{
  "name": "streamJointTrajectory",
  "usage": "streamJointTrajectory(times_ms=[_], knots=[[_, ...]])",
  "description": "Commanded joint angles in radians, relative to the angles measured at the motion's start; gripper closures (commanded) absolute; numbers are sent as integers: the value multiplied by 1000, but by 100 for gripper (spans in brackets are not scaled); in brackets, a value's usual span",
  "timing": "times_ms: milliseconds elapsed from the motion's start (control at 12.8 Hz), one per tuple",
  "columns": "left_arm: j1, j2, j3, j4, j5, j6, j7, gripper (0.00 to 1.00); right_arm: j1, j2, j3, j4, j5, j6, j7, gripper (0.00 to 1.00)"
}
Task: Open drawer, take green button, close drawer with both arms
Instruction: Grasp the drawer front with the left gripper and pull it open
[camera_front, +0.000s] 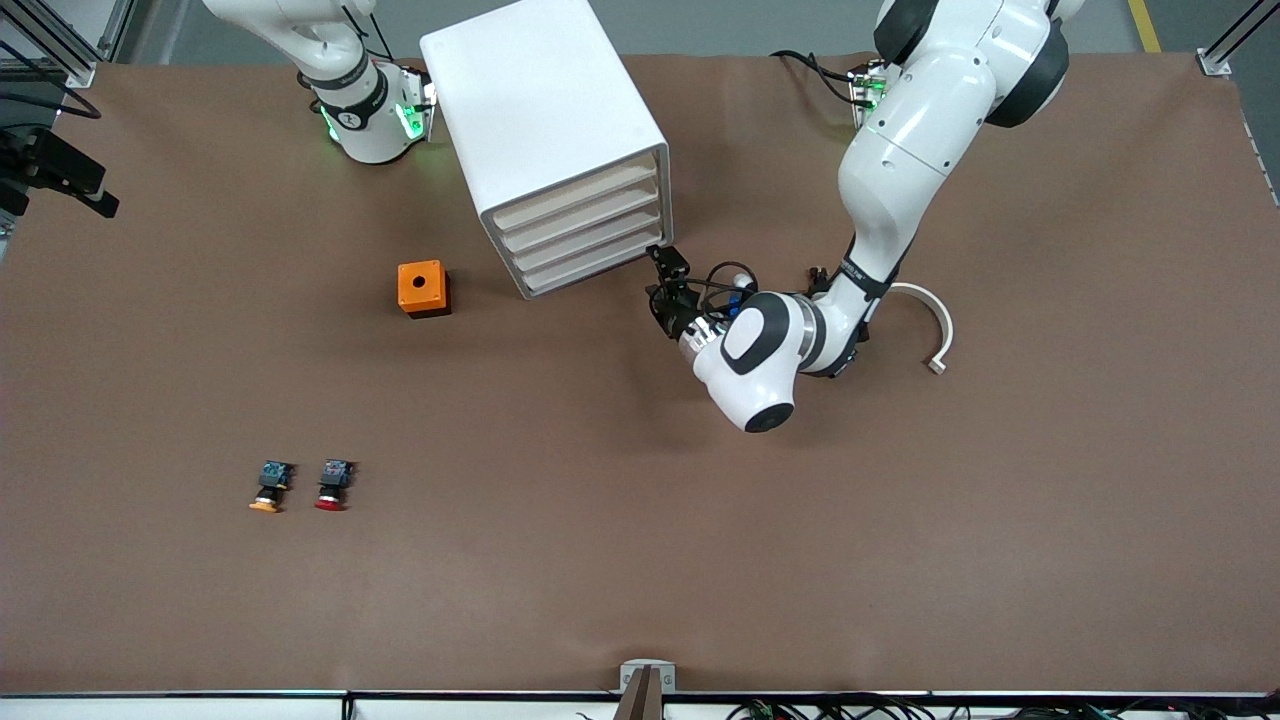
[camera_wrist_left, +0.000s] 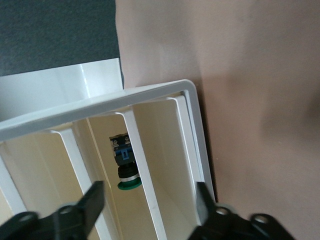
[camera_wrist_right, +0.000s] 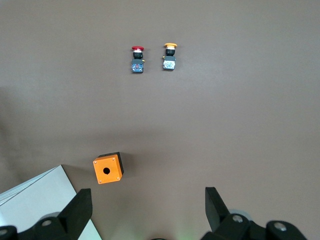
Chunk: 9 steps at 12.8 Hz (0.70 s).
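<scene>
The white cabinet (camera_front: 545, 120) stands at the table's back with all four drawers pushed in; the lowest drawer (camera_front: 590, 272) is shut. My left gripper (camera_front: 665, 262) is open, a little above the table, right at the corner of the lowest drawer's front toward the left arm's end. In the left wrist view the left gripper (camera_wrist_left: 148, 200) faces the drawer fronts with nothing between its fingers. The green button (camera_wrist_left: 125, 167) shows inside the cabinet past a drawer rim. My right gripper (camera_wrist_right: 148, 205) is open and empty, held high beside the cabinet; the right arm waits.
An orange box with a hole (camera_front: 423, 288) sits beside the cabinet toward the right arm's end and also shows in the right wrist view (camera_wrist_right: 108, 169). A yellow-capped button (camera_front: 268, 487) and a red-capped button (camera_front: 331, 485) lie nearer the front camera. A white curved piece (camera_front: 935, 330) lies by the left arm.
</scene>
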Motion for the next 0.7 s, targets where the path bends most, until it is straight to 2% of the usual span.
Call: streamJointTrajectory(times_ms=[0,156,625], knots=[[-31,30,1,25,-39,-17,-35,31,-8,-26,6,-23,4,7,-12,0],[-43,38,-1,25,-86,-17,-35,32,-8,-26,6,-23,0,9,-12,0],[-63,55,-1,16,-105,-76,-35,36,-8,-26,6,-22,-17,12,-36,0]])
